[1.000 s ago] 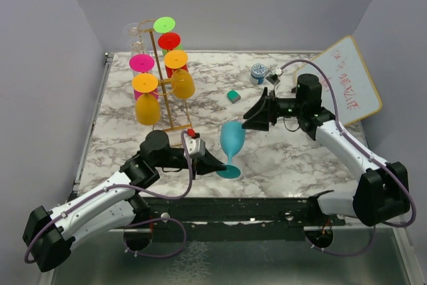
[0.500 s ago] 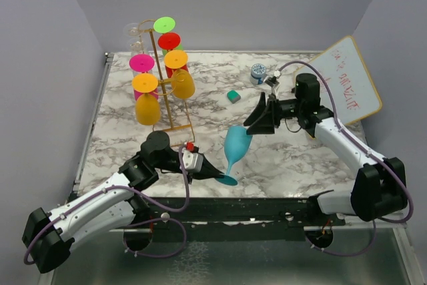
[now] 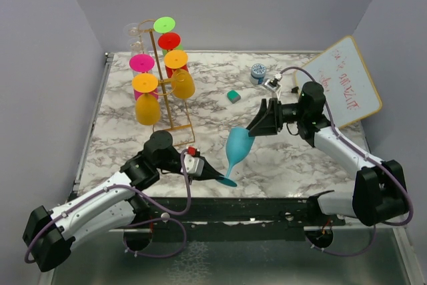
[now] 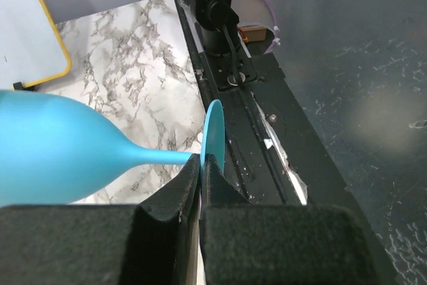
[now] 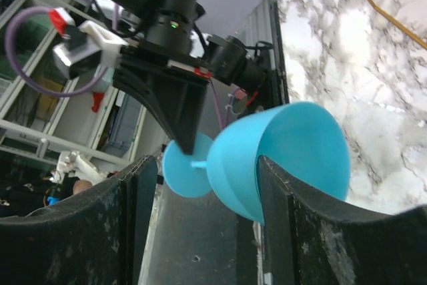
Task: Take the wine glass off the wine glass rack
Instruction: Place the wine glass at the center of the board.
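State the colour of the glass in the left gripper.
Turquoise blue all over; the wine glass shows it best in the left wrist view.

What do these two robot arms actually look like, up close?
The left arm and right arm match: white tube-like links between chunky black joints, ending in black wedge-shaped jaws. A thin purple cable loops along each. The left wrist carries a small white block with a red tab.

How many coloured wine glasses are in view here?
6. The blue glass tilts in the left gripper; green, red, pink and two orange glasses hang on the rack. Clear ones may hang there too.
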Tool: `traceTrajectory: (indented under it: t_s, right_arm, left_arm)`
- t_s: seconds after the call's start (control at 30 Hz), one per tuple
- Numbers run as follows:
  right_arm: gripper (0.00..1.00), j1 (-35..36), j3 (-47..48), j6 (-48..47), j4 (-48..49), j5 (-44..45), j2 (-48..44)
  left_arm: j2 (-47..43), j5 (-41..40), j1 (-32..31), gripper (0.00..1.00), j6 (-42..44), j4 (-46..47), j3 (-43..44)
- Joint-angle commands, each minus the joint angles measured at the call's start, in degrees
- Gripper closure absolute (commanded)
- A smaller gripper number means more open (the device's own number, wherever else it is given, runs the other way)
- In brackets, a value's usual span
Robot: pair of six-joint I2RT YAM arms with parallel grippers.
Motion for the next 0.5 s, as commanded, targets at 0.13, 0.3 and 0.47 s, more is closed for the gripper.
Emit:
traceTrajectory:
  t_s: [0.13,0.3,0.47]
  right_arm:
    - [0.4,1.08,5.26,-1.64,-6.41,-3.03,-1.79]
    - [0.49,2.37,5.38,-2.1,-7.6,-3.84,-1.72]
    - [0.58,2.78,5.67,-5.48,-12.59,-3.82,-1.22]
  left_arm:
    - [1.99,1.46,-0.29,1.0,7.3,-4.71,3.16]
    - [2.04,-0.16,-0.33,1.0,10.18,-7.34,4.61]
    - [3.21,-2.03,-0.32,1.0,13.09,-12.9,5.84]
